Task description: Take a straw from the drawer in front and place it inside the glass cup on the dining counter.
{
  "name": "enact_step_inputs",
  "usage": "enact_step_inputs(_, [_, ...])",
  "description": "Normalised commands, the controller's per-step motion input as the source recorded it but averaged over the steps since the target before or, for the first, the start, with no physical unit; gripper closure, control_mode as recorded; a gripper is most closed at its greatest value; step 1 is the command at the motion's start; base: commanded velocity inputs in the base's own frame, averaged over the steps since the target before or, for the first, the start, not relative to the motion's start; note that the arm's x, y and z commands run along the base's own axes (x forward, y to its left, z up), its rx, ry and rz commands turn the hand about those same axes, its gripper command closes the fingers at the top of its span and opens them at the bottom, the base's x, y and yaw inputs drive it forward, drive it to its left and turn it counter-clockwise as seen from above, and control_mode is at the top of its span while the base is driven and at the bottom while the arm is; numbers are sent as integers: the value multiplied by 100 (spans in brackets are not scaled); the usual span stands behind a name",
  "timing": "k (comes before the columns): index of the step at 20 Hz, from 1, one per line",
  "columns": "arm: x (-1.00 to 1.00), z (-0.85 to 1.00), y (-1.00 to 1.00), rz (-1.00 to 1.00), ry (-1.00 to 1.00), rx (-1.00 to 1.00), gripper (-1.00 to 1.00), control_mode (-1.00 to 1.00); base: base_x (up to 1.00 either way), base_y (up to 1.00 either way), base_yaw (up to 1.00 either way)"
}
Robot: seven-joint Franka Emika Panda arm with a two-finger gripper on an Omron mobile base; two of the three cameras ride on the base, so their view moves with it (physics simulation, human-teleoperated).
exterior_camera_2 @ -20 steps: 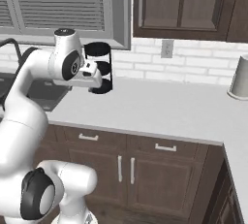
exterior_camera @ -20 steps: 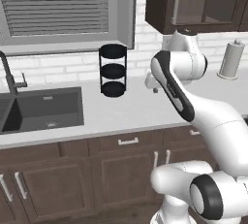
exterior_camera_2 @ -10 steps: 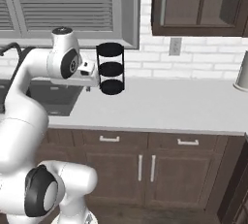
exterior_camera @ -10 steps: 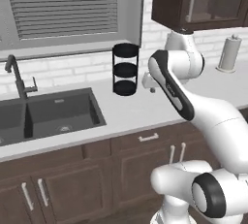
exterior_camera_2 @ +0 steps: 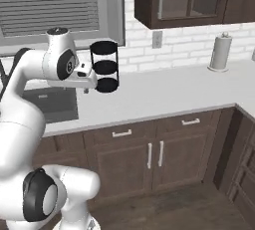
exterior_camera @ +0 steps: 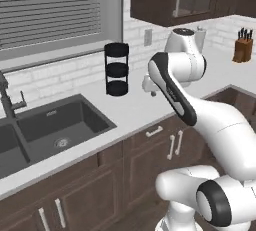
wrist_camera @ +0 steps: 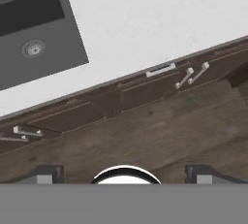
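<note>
A shallow dark brown drawer with a slim silver handle sits shut under the white worktop, also seen in the right base view and in the hand view. A second like drawer lies to its right, also shut. My gripper hangs open and empty above the worktop's front edge, pointing down; its fingertips stand wide apart. The straw is hidden. The glass cup and the dining counter are out of view.
A black three-tier rack stands at the back of the worktop. The dark sink with its faucet lies to the left. A paper towel roll and a knife block stand far right. Wooden floor lies below the cabinets.
The whole picture has shifted and turned in both base views, so the base has moved. The arm keeps its pose and the gripper stays open.
</note>
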Motion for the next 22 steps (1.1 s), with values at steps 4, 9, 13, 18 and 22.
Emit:
enact_step_inputs(4, [0, 0, 0, 0, 0, 0, -100, 100, 0, 59, -64])
enact_step_inputs(9, [0, 0, 0, 0, 0, 0, -100, 100, 2, 63, -58])
enact_step_inputs(13, [0, 0, 0, 0, 0, 0, -100, 100, 18, 74, -41])
enact_step_inputs(18, [0, 0, 0, 0, 0, 0, -100, 100, 10, 58, -21])
enact_step_inputs(22, [0, 0, 0, 0, 0, 0, -100, 100, 0, 26, 0])
